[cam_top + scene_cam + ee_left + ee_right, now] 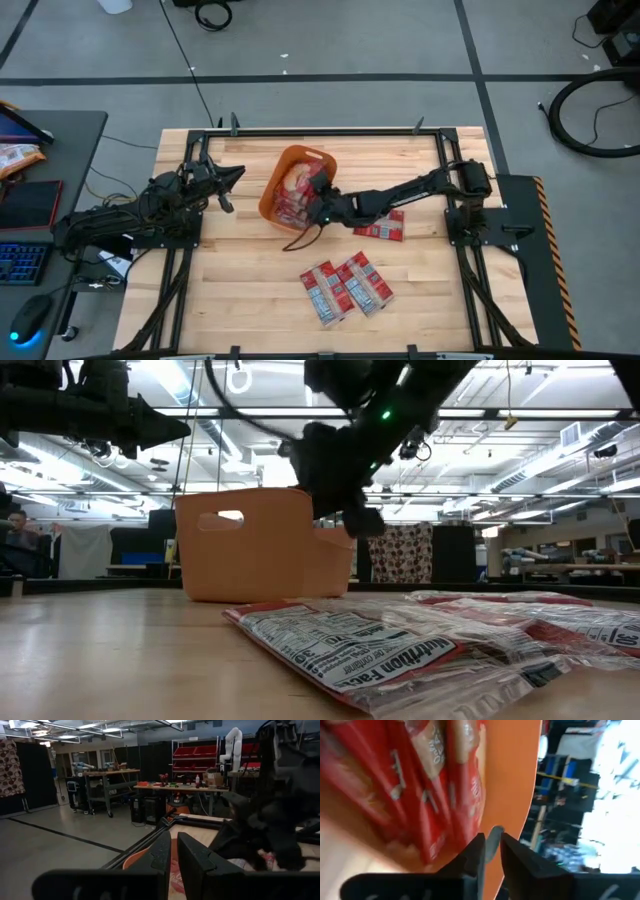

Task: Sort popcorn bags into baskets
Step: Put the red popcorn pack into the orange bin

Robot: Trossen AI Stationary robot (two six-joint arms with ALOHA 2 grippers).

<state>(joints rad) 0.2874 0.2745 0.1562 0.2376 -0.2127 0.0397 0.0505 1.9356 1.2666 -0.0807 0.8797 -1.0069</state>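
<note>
basket [293,160] contents partly hidden under right gripper [318,200]

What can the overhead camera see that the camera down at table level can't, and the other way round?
Only the high view shows inside the orange basket, where red popcorn bags are piled, and one more bag lying under the right arm. Only the low view shows the nutrition print on the nearest bag and the room behind. Both show the basket, the loose bags on the table, and the right end effector at the basket.
</note>
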